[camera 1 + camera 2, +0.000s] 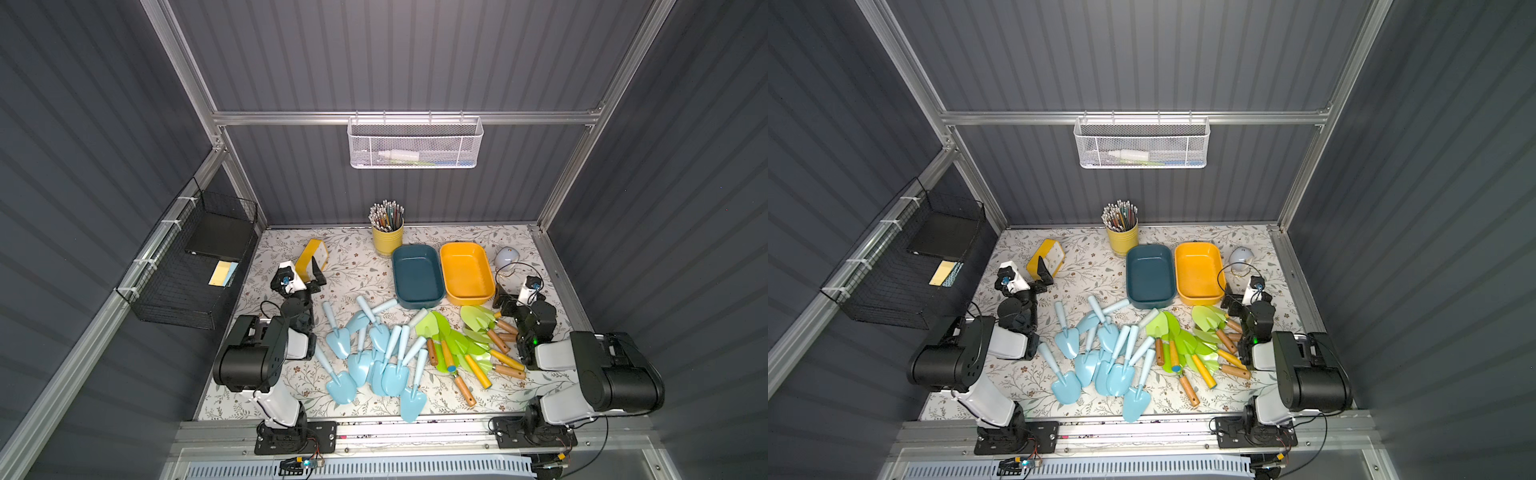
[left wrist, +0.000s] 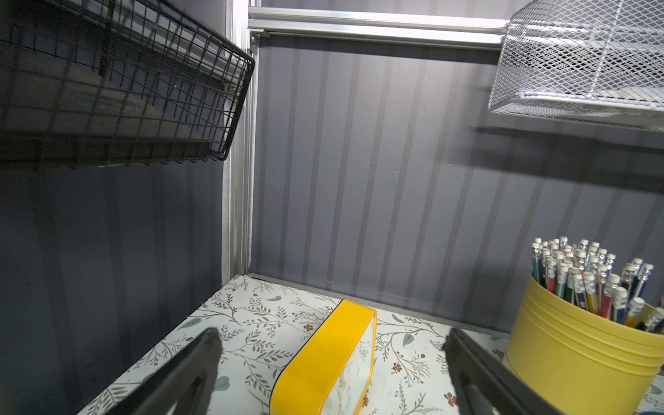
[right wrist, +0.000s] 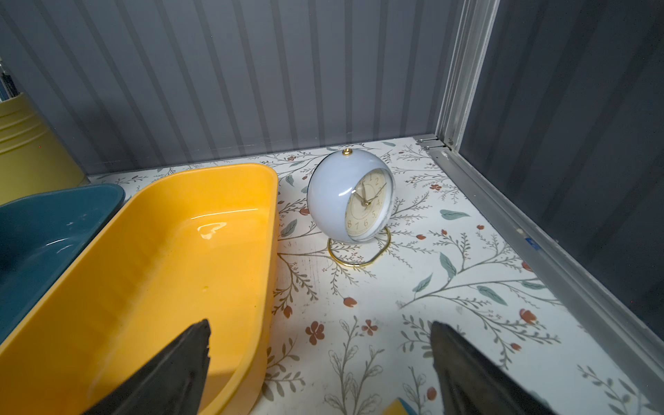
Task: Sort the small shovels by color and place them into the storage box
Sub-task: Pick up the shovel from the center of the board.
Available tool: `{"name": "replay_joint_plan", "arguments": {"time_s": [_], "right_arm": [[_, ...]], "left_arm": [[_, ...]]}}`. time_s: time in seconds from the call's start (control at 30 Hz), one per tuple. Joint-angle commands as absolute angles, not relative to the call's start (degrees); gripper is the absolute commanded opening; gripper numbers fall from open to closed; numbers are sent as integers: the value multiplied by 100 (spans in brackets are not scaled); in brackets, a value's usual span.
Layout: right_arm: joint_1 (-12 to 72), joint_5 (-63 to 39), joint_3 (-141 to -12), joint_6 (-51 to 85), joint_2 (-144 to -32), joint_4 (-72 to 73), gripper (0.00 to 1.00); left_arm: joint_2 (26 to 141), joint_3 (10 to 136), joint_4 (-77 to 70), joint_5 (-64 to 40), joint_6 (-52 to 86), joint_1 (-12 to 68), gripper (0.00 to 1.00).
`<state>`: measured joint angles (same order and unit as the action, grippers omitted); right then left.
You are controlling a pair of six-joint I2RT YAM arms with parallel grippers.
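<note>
Several pale blue shovels point(image 1: 374, 353) point(image 1: 1100, 357) lie piled at the middle of the table. Several green-bladed shovels point(image 1: 465, 340) point(image 1: 1196, 340) with wooden handles lie just right of them. Behind the piles stand two empty storage boxes, a dark teal one point(image 1: 417, 276) point(image 3: 43, 233) and an orange one point(image 1: 467, 272) point(image 3: 143, 269). My left gripper point(image 1: 316, 277) point(image 2: 332, 336) is open at the back left, beside a yellow clock. My right gripper point(image 1: 500, 300) point(image 3: 319, 325) is open beside the orange box's right end. Neither holds anything.
A yellow rectangular clock point(image 1: 311, 259) point(image 2: 323, 359) and a yellow tin of pencils point(image 1: 387, 239) point(image 2: 582, 341) stand at the back. A round pale clock point(image 1: 507, 258) point(image 3: 350, 196) is at the back right. A black wire basket point(image 1: 195, 266) and a white mesh basket point(image 1: 415, 143) hang on the walls.
</note>
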<state>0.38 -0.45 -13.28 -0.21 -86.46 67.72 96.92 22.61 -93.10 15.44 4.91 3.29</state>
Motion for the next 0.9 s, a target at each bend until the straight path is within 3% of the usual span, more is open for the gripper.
{"name": "replay_joint_plan", "arguments": {"time_s": [0.0, 0.87], "right_arm": [[47, -96, -1441, 0, -8700, 6895, 99], [56, -96, -1433, 0, -8693, 6899, 99]], "left_arm": [[9729, 2320, -10731, 1549, 404, 295, 100], [9729, 2288, -10846, 1710, 343, 413, 99]]}}
